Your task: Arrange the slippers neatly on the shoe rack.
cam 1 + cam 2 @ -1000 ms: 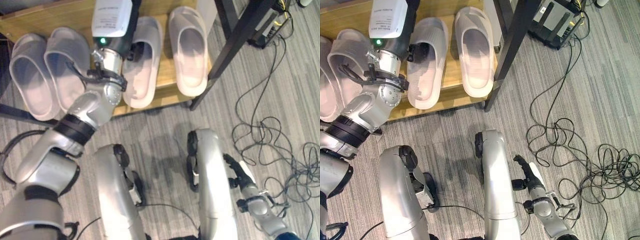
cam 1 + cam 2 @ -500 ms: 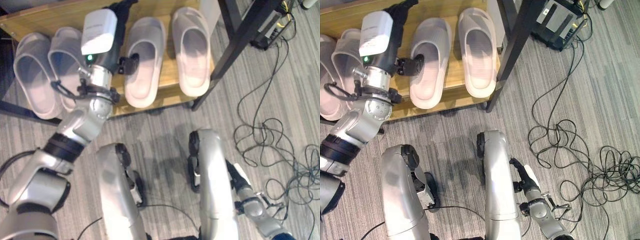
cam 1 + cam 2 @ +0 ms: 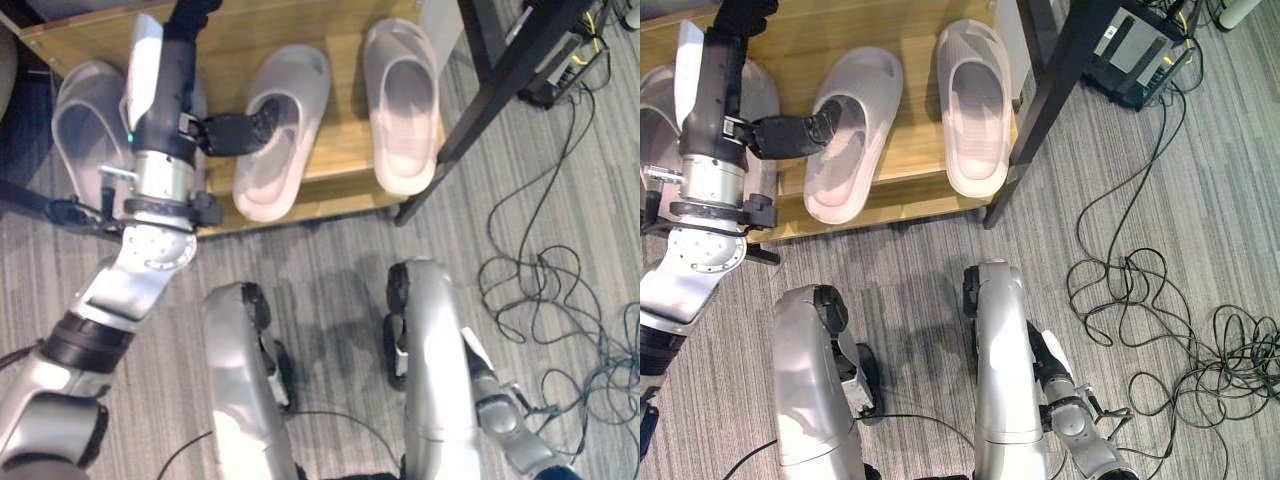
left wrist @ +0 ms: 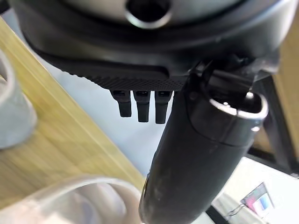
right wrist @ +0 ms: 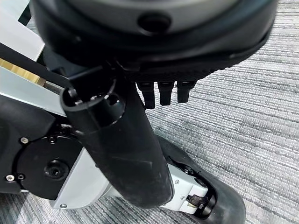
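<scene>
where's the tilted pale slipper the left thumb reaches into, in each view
Left eye view: pale grey tilted slipper, upper centre.
Right eye view: upper left.
Left wrist view: pale curved edge beside the thumb, probably this slipper.
Right wrist view: not in it.
Shared landmark: wooden shoe rack.

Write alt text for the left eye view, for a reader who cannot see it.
The robot's left hand reaches over a low wooden shoe rack, its thumb poking into the opening of a pale slipper that lies skewed. Another slipper lies straight to its right and one more at the rack's left end, all above grey carpet with loose black cables.
</scene>
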